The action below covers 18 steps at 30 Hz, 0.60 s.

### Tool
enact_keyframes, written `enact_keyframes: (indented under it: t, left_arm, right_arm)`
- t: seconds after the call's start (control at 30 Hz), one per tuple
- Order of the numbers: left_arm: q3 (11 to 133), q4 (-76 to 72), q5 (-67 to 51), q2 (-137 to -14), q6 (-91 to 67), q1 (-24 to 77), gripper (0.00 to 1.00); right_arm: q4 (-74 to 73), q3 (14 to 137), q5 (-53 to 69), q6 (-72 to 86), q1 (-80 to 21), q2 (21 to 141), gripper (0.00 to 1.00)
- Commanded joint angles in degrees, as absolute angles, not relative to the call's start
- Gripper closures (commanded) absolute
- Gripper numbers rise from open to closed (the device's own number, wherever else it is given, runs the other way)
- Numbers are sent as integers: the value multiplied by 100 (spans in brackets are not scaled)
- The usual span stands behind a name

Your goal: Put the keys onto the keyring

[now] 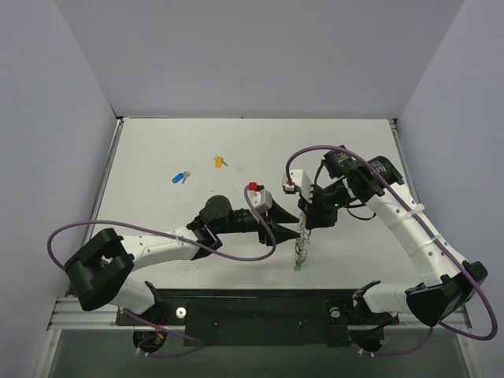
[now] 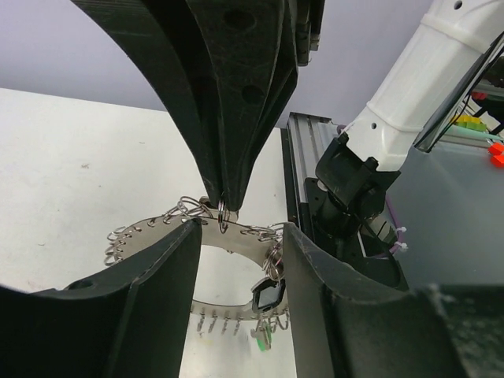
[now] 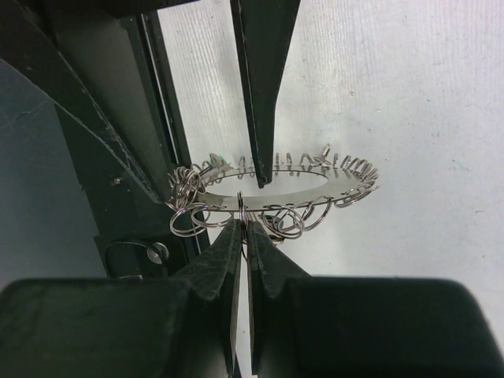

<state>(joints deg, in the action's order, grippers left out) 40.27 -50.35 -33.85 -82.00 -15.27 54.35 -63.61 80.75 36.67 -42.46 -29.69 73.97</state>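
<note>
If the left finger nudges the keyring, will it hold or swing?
The keyring looks like flat, stiff metal, so probably won't bend. Pinched at one edge by the right gripper, it may pivot. Its small loops likely flop aside.

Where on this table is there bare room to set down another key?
Bare table runs along the far edge behind the yellow key and blue key, and between the keyring and the right arm. It is crowded at the middle, where the left gripper and right gripper meet at the keyring.
</note>
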Motion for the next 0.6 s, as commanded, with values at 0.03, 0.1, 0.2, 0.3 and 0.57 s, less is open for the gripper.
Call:
enact_keyframes:
  t: [0.03,0.1,0.2,0.3,0.57]
  left_arm:
    - [4280,-5212,-3428,-8235,-1459,5484,46]
    - [4289,-5203,-3410,-8235,-1442,5484,48]
    - [4298,-5107,-3366,-8235,-1398,5502,53]
    - [4350,-4975,-3384,-8253,-1354,5511,58]
    - [4456,-4773,-3454,-8279,-1336,5511,85]
  right_arm:
    - [-6285,8306,3955,-4035,-3111,7497,100]
    - [-6241,8297,4025,-3982,-3146,7497,100]
    - [-6223,8314,4043,-3973,-3164,7515,100]
    - [-6223,8332,4078,-3955,-3164,7523,100]
    - [-6214,8297,4148,-3955,-3182,7515,100]
